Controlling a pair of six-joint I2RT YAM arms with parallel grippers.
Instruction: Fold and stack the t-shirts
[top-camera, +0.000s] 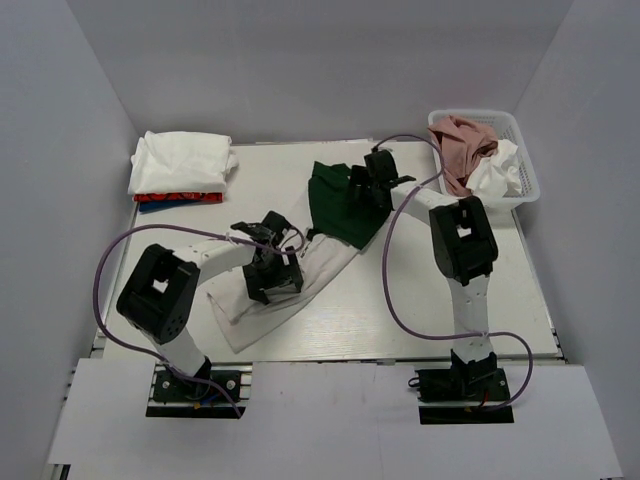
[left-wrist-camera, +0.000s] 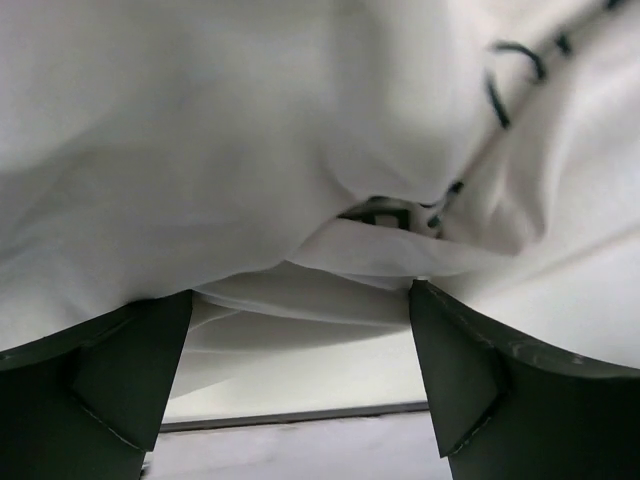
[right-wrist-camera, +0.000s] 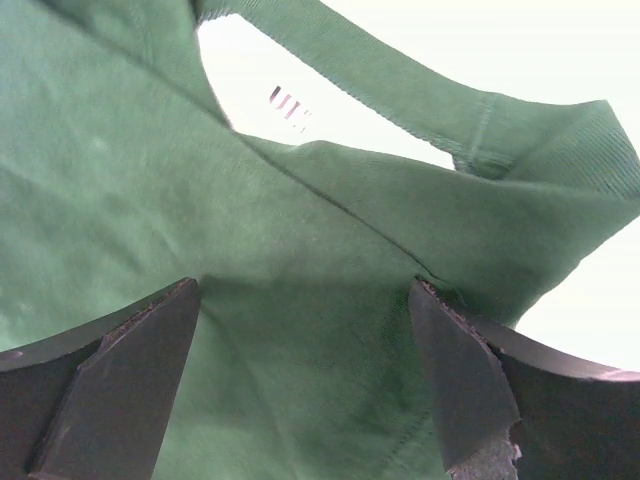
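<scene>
- Far off to the left of the left claw, and beyond it, we see the folded stack: a white tee on top with red and blue edges showing beneath.
- The off-white shirt lies directly under the left claw. Its long axis runs diagonally, from behind and left of the claw to ahead and right of it, and the claw sits about midway along it.
- In the left wrist view, the left claw has its jaws spread wide. Bunched off-white cloth with dark print hangs over the tips and sags into the gap. We see the cloth touching the fingers, but nothing pinched.
- Right of the left claw, the off-white shirt's far end meets the dark green shirt. This green one belongs to the right arm, which is nearer to it.
- The right claw rests at the far right part of the green shirt, most of which spreads away to the claw's left.
- In the right wrist view, the right claw is also spread wide, with green fabric and its ribbed collar lying flat below, ungripped.
- We judge that closing both claws comes next, to lift or straighten each shirt.
- Off to the right claw's right stands the basket, holding a pink tee and a white one.
</scene>
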